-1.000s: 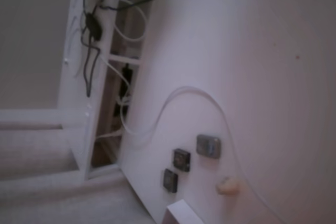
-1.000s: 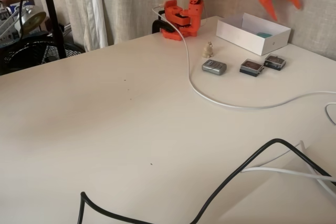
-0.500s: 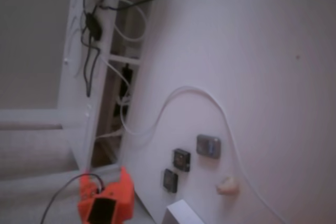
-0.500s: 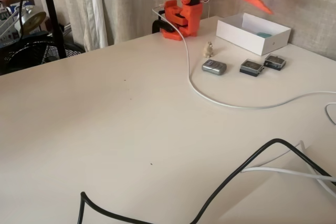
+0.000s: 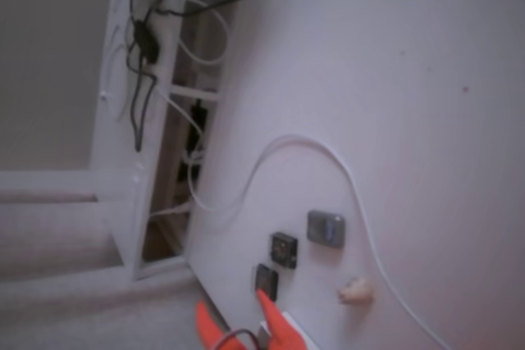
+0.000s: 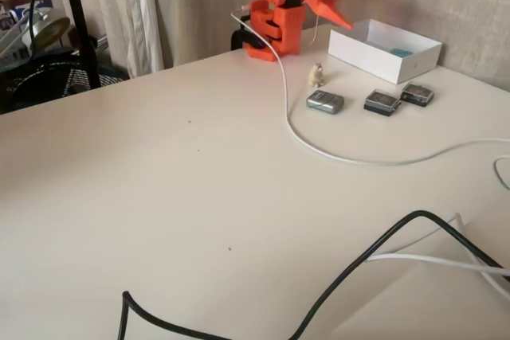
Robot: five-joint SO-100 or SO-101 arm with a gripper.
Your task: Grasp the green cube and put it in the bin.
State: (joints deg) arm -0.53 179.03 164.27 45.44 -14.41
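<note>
In a fixed view that looks steeply down, a pale table (image 5: 426,79) fills the right and upper part of the frame, its left edge running diagonally from the top centre down to the bottom. At the bottom centre, two orange fingers of the gripper (image 5: 238,325) poke up into the frame, spread apart and empty. Just above them lie two dark square pads (image 5: 283,249), a grey pad (image 5: 326,229) and a small cream figure (image 5: 356,290), with a white cable (image 5: 295,143) arching over them. In another fixed view from table level, the orange arm (image 6: 275,13) is folded at the upper centre, its gripper (image 6: 351,1) open in the air left of a white bin (image 6: 374,53). The green cube (image 6: 400,52) lies inside the bin, by its far right wall. A broad bare stretch of table (image 6: 159,197) fills the left and centre; a black cable (image 6: 351,272) crosses the lower right.
</note>
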